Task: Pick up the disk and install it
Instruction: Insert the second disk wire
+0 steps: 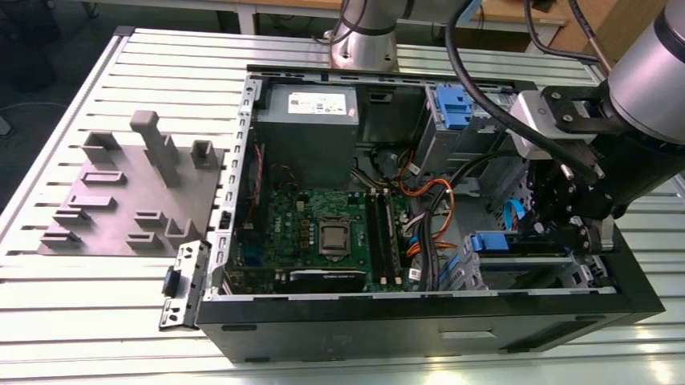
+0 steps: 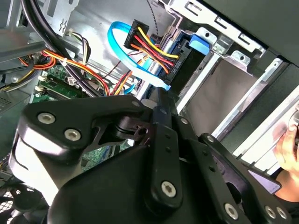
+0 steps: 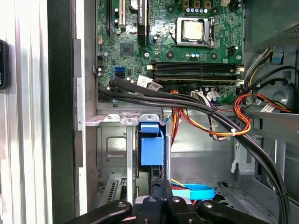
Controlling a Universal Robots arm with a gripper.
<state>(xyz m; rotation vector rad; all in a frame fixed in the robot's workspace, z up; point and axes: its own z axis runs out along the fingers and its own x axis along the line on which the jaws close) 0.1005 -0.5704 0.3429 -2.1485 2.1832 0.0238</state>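
Disk sits upright in the drive cage, just beyond the fingers.

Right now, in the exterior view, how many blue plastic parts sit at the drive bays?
2. The upper blue part sits in the far bay; the lower blue part at the near bay, beside the gripper. The arm and cables may hide others.

Matt black end effector; glossy green motherboard; ribbed bare-metal table.
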